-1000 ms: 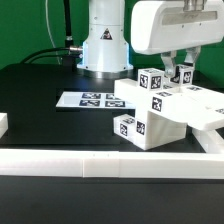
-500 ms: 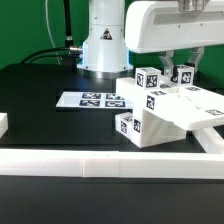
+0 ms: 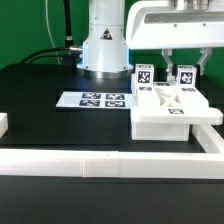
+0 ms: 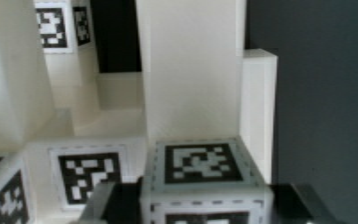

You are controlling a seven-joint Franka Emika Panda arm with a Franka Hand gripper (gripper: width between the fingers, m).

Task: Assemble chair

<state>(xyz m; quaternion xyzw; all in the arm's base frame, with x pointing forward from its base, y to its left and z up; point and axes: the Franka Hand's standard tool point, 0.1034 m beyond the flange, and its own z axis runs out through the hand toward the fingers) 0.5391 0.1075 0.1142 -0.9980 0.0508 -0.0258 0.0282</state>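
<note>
The white chair (image 3: 170, 112) lies flat on the black table at the exterior view's right, its X-braced seat facing up. Two tagged blocks stand up from its far edge, one on the left (image 3: 145, 74) and one on the right (image 3: 186, 75). My gripper (image 3: 184, 68) hangs straight over the right block with a finger on each side, closed on it. In the wrist view the same tagged block (image 4: 202, 160) sits between my dark fingers (image 4: 130, 200), and long white chair parts (image 4: 185, 70) run away from it.
The marker board (image 3: 93, 100) lies on the table, to the left of the chair in the exterior view. A long low white border wall (image 3: 90, 163) runs along the near edge, with a short piece at the far left (image 3: 3, 124). The robot base (image 3: 105, 45) stands behind.
The chair was turned at an angle under my gripper and now lies square to the exterior view on the table. My fingers stand as far apart as before.
</note>
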